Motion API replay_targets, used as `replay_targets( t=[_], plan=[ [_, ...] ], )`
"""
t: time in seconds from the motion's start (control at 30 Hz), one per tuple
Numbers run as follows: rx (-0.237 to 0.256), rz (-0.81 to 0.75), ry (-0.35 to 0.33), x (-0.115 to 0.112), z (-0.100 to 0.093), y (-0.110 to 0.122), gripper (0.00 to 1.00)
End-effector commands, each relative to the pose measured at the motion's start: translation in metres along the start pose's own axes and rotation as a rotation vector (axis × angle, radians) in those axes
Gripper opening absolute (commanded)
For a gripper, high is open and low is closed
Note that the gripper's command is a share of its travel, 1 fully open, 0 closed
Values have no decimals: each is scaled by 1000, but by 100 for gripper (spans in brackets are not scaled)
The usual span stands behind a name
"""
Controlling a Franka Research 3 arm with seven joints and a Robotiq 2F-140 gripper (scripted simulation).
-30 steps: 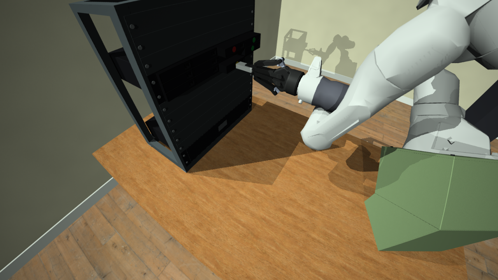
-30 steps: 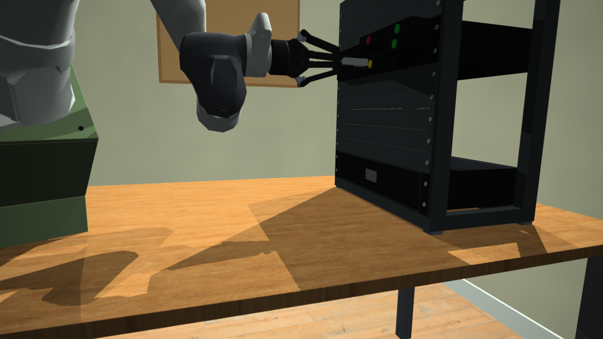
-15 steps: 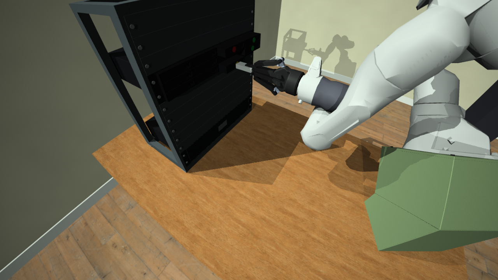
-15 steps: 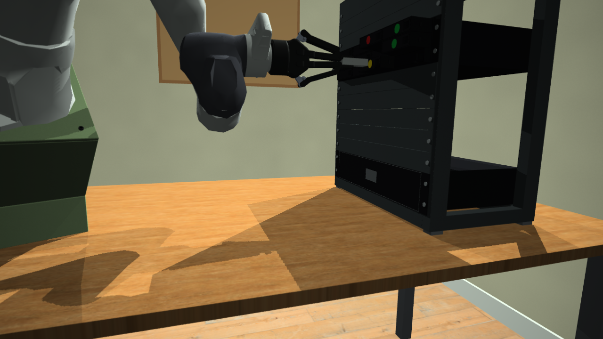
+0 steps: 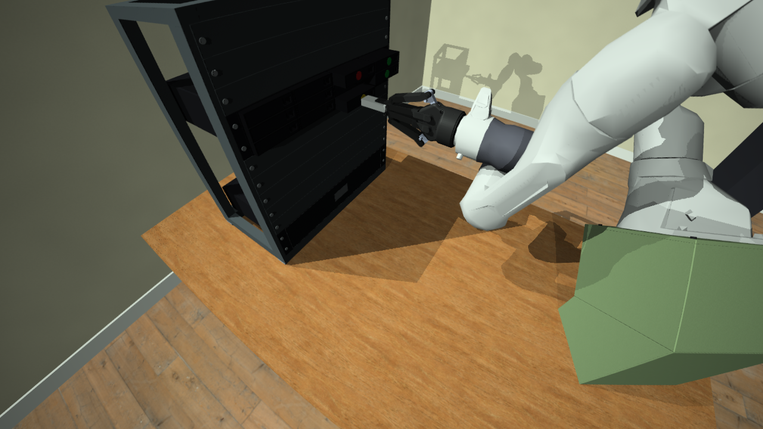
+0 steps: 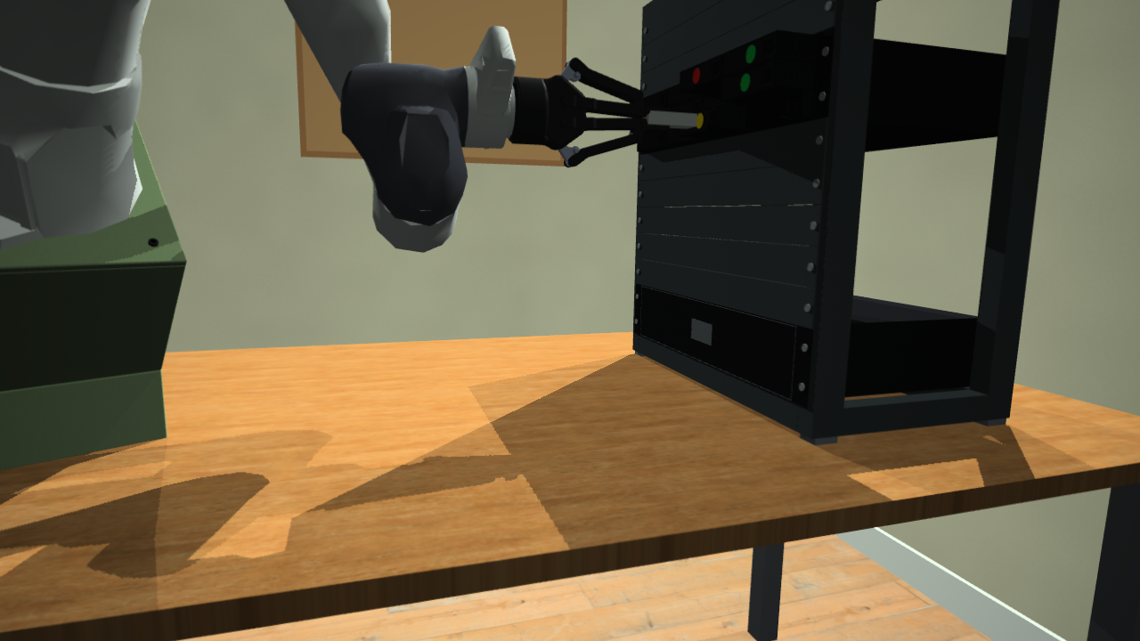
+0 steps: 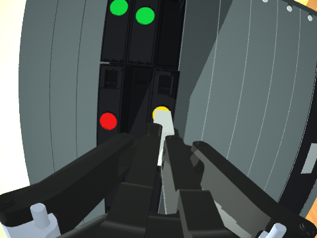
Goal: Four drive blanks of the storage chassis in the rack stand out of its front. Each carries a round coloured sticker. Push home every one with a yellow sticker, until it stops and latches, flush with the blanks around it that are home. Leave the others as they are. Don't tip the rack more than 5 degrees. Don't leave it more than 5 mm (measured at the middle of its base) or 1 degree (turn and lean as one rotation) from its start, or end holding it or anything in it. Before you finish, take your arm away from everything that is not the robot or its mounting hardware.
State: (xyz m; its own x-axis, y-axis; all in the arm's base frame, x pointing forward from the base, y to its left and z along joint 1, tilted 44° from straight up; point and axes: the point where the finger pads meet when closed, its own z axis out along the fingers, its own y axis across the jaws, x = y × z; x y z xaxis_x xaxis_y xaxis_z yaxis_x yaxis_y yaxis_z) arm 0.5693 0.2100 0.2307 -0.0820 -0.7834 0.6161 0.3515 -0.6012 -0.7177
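The black rack stands on the wooden table, and the storage chassis sits high in its front. In the wrist view the blank with the yellow sticker is right at my fingertips. The blank with the red sticker is beside it. Two blanks with green stickers lie further along. My gripper is shut and empty. Its closed pale fingertips rest against the front of the yellow-sticker blank and cover part of the sticker.
The robot's green base block stands at the near side of the table. A second black unit sits low in the rack. The table edge runs in front, and the rack stands near the far corner.
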Motion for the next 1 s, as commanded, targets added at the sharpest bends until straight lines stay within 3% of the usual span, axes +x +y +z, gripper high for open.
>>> replay_targets(
  t=[0.0, 0.97],
  plan=[
    [-2, -5, 1, 1, 1, 1, 0],
    [-2, -5, 1, 1, 4, 1, 0]
  ],
)
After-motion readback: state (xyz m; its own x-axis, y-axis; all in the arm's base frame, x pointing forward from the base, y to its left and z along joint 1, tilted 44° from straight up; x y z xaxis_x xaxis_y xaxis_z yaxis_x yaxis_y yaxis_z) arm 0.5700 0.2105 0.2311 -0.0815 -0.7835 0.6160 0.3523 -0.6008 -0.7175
